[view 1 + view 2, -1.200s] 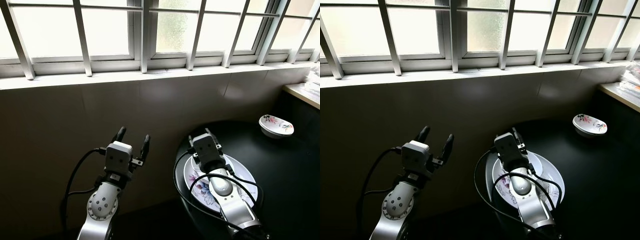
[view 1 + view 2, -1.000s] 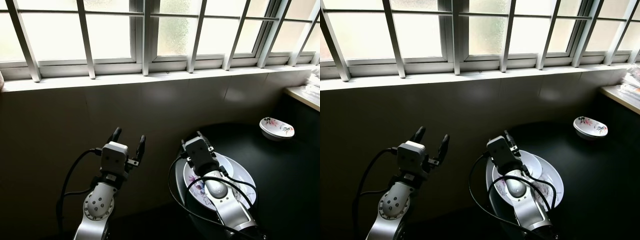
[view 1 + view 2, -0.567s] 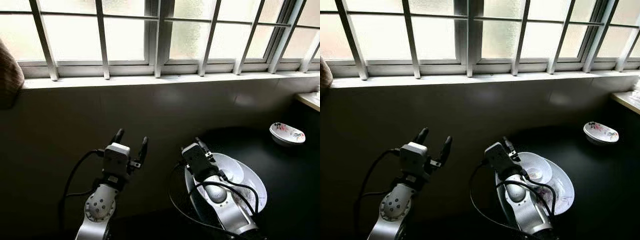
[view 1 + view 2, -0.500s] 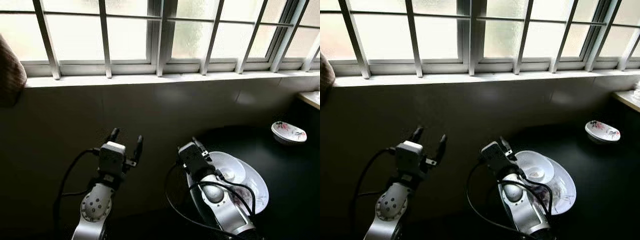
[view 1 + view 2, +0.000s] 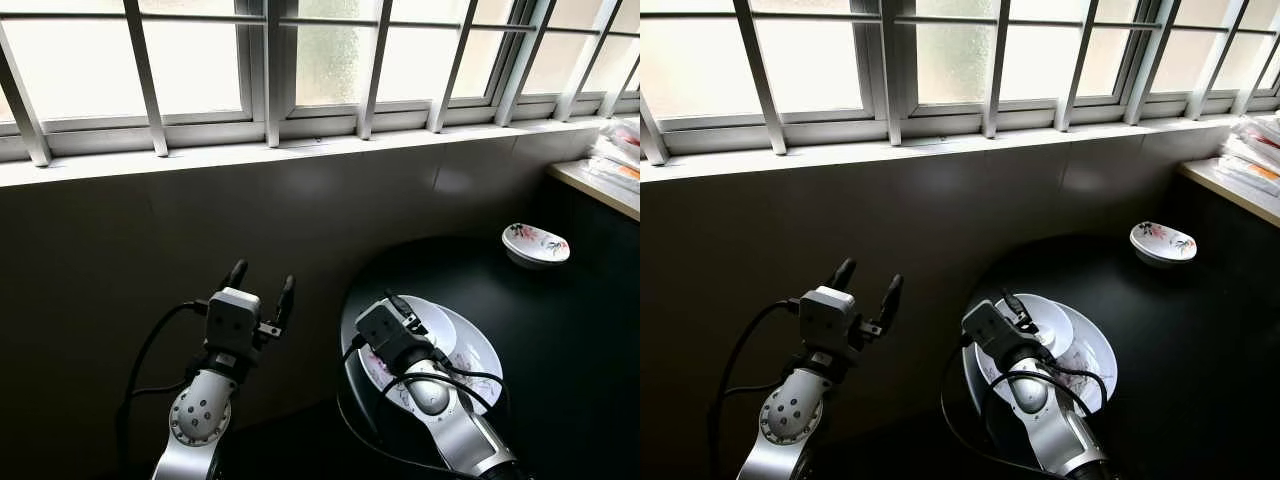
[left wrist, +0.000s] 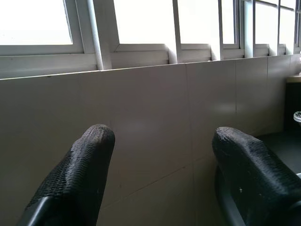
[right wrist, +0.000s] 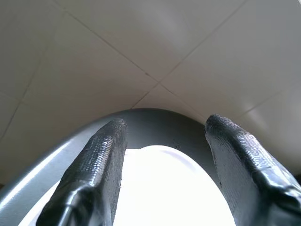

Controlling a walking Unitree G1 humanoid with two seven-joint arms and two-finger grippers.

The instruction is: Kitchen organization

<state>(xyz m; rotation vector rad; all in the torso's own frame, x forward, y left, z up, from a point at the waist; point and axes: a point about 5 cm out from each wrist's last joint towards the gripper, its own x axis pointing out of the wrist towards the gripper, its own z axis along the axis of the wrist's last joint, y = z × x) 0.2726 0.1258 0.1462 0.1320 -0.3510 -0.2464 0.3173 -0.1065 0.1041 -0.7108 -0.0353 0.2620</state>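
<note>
Right gripper [image 7: 162, 165] sits low over the white flowered plates [image 5: 470, 350], its two black fingers [image 7: 101, 160] spread apart with the pale rim of a plate showing between them; nothing is clamped. These plates are stacked, a smaller one lying on a larger one, and they rest at the near left edge of a round black table [image 5: 560, 330], partly hidden under the silver right arm and its looping cable. Farther back on the same table, well apart from the stack, stands a small flowered bowl [image 5: 536, 243].

Left gripper [image 5: 260, 290] is held up in the air to the left of the table, beside the stack but clear of it, fingers [image 6: 84, 160] set wide and empty, pointing at the dark tiled wall [image 5: 200, 230]. Above the wall runs a white sill [image 5: 250, 155] under a barred window [image 5: 200, 60]. At the far right, a pale counter edge [image 5: 595, 185] carries a pile of flat packets, too small to make out.
</note>
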